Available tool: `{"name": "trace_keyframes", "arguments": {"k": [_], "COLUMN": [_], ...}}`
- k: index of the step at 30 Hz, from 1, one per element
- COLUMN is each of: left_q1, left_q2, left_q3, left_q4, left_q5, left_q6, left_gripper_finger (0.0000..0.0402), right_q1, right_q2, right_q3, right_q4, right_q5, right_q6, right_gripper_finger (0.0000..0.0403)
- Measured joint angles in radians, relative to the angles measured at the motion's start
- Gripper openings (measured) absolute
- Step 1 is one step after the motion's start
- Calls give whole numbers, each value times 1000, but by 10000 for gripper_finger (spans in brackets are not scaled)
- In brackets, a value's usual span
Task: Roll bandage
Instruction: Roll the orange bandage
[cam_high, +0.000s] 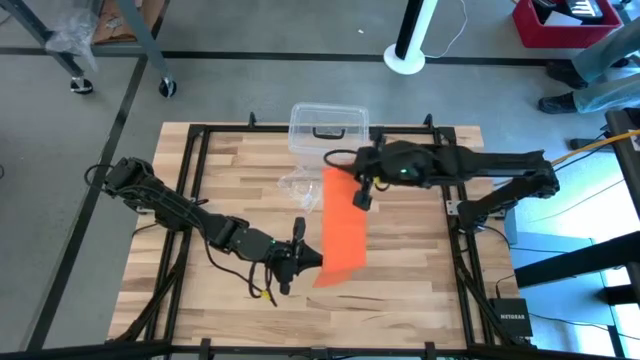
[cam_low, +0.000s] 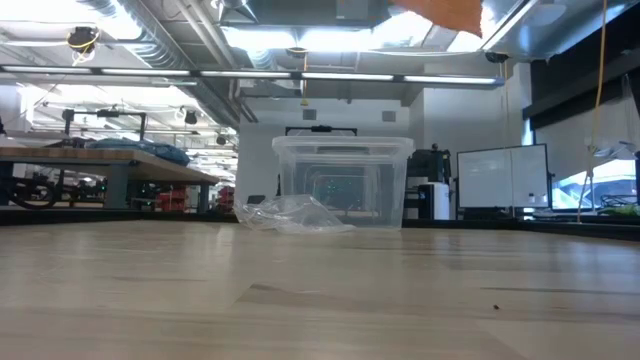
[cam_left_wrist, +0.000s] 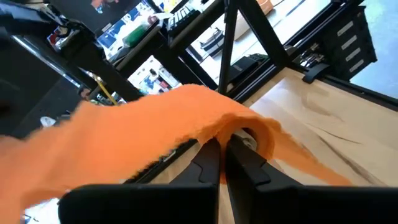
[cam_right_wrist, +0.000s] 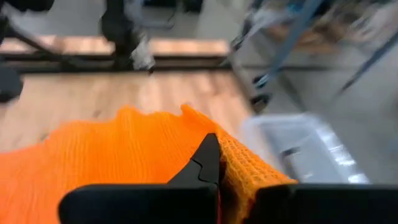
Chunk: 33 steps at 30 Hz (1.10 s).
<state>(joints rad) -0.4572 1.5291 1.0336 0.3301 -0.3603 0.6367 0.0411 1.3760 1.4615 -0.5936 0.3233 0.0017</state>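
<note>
The bright orange bandage (cam_high: 343, 232) is a long flat strip stretched above the table between my two grippers. Its far end is near the clear box and its near end is over the table's front middle. My left gripper (cam_high: 312, 258) is shut on the near end. My right gripper (cam_high: 356, 190) is shut on the far end. In the low view only a corner of the bandage (cam_low: 446, 12) shows at the top, well above the wood. My left gripper pinches the bandage's near end (cam_left_wrist: 249, 127) between its two shut fingers, coming roughly level from the table's left. The cloth curls up and over the fingertips (cam_left_wrist: 211, 155); the layers cannot be counted. The strip is clear of the table. My right gripper pinches the bandage's far end (cam_right_wrist: 239, 163) between its shut fingers, slanting down from the table's right side. The cloth spreads out ahead of the fingers (cam_right_wrist: 208, 158) and hangs clear of the table.
A clear plastic box (cam_high: 328, 128) with a dark handle stands at the table's far edge. A small crumpled transparent plastic piece (cam_high: 298, 187) lies in front of it. Bare wood lies to the right and along the near edge. A black frame rims the table.
</note>
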Motion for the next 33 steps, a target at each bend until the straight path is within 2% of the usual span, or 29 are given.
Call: {"name": "trace_keyframes", "arguments": {"k": [3,7,10,14,19,23,29,33], "left_q1": [0,0,0,0,4,14,31,37], "left_q2": [0,0,0,0,0,0,0,0], "left_q3": [0,0,0,0,0,0,0,0], "left_q4": [0,2,22,17,3,-8,-19,-57], "left_q5": [0,0,0,-1,-1,-1,-1,-4], "left_q6": [0,0,0,-2,-11,-38,-93,-106], "left_gripper_finger": [0,1,2,1,3,2,5,2], "right_q1": [-25,-29,-29,-29,-29,-29,-29,-29], "right_q2": [3,3,3,4,-1,-6,-6,-6], "right_q3": [-87,-211,-289,-343,-317,-226,-116,-72], "right_q4": [6,87,164,184,144,100,11,-43], "right_q5": [-56,-45,-73,-126,-192,-245,-280,-321], "right_q6": [58,137,159,211,260,383,677,729], "right_gripper_finger": [3,15,49,119,204,244,261,260]}}
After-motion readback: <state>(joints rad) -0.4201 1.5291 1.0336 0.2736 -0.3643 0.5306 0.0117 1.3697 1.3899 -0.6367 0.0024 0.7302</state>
